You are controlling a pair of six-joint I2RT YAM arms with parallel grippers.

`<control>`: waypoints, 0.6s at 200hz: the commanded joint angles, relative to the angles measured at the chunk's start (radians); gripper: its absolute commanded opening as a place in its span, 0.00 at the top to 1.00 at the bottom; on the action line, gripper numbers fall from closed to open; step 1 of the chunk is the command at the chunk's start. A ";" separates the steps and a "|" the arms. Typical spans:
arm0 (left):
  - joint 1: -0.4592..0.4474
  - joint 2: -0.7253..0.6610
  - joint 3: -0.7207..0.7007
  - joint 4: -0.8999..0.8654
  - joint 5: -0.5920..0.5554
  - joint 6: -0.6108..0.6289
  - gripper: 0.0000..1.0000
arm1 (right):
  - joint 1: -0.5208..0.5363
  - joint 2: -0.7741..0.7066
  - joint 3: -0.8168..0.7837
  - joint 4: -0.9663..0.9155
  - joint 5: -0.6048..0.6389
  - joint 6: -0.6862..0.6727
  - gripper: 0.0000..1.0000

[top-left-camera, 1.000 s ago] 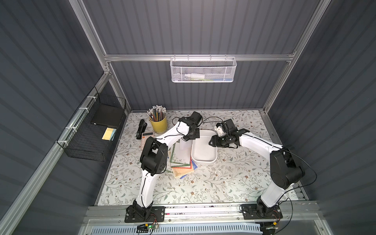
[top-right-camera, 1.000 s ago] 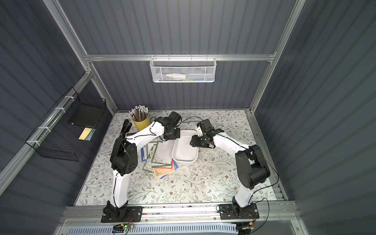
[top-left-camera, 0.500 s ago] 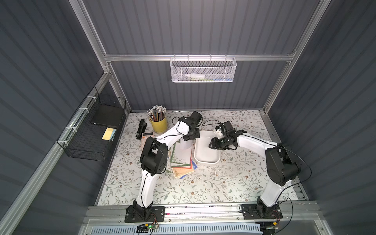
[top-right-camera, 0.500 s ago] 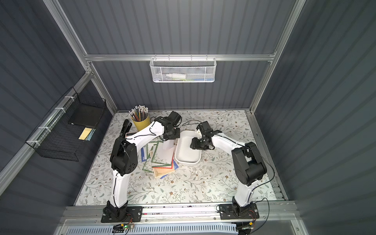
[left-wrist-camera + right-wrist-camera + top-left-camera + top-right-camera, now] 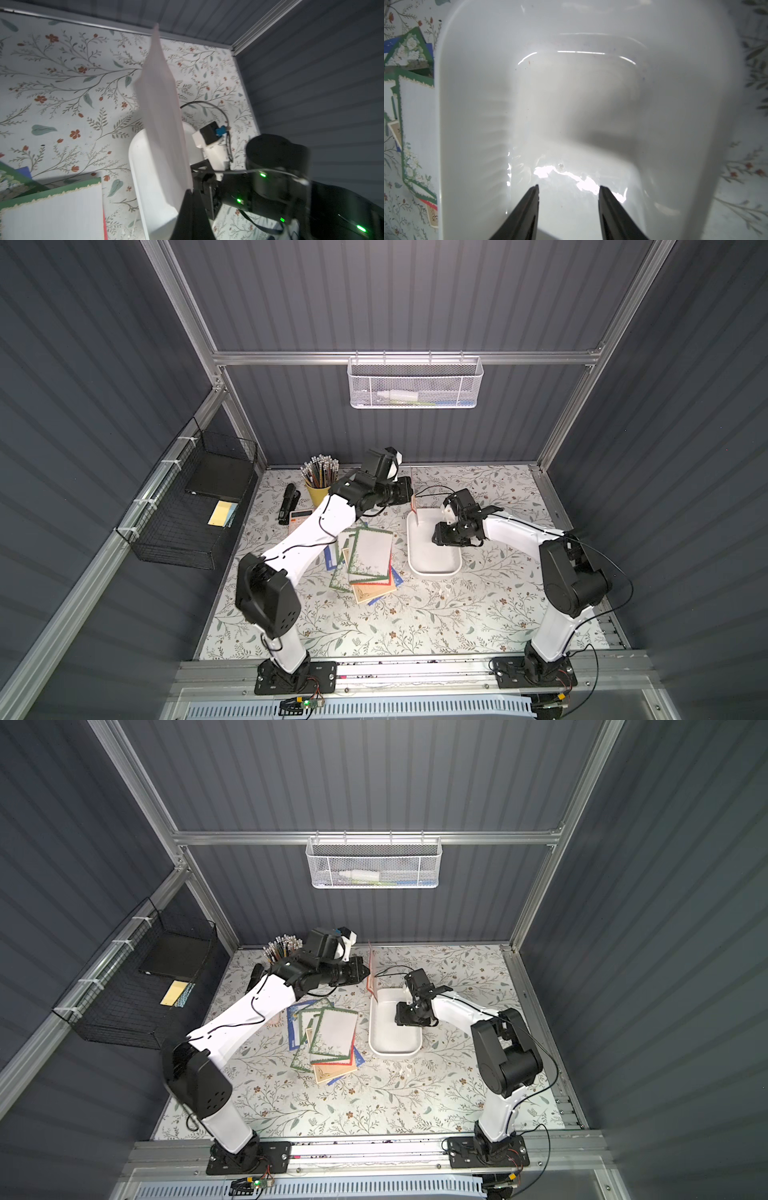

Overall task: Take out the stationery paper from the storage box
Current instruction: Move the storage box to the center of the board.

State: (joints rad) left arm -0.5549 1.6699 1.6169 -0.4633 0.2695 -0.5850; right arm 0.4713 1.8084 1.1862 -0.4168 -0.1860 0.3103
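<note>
Your left gripper point(image 5: 188, 194) is clamped tight on one stationery paper sheet point(image 5: 160, 116), upright above the storage box point(image 5: 467, 104); right gripper point(image 5: 569, 189) half-spread inside, empty.

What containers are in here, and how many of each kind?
Wire baskets: 2 (white mesh basket, black wire basket)
Storage box: 1
Pencil cup: 1
Total: 4

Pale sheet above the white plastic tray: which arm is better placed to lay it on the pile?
Left. The left pincer grips the pale sheet; the pile of bordered sheets lies on its side of the white tray. The right pincer is empty.
</note>
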 commanded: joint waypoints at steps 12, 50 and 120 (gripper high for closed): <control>0.078 -0.138 -0.206 0.051 0.085 -0.043 1.00 | -0.025 0.034 0.027 -0.063 0.068 -0.037 0.50; 0.105 -0.268 -0.443 0.121 0.151 -0.076 1.00 | -0.065 0.036 0.025 -0.078 0.087 -0.060 0.50; 0.105 -0.295 -0.606 0.200 0.194 -0.089 1.00 | -0.088 0.024 0.032 -0.097 0.098 -0.063 0.50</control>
State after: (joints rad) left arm -0.4461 1.4117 1.0561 -0.2905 0.4347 -0.6674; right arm 0.3847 1.8351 1.1992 -0.4870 -0.1070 0.2604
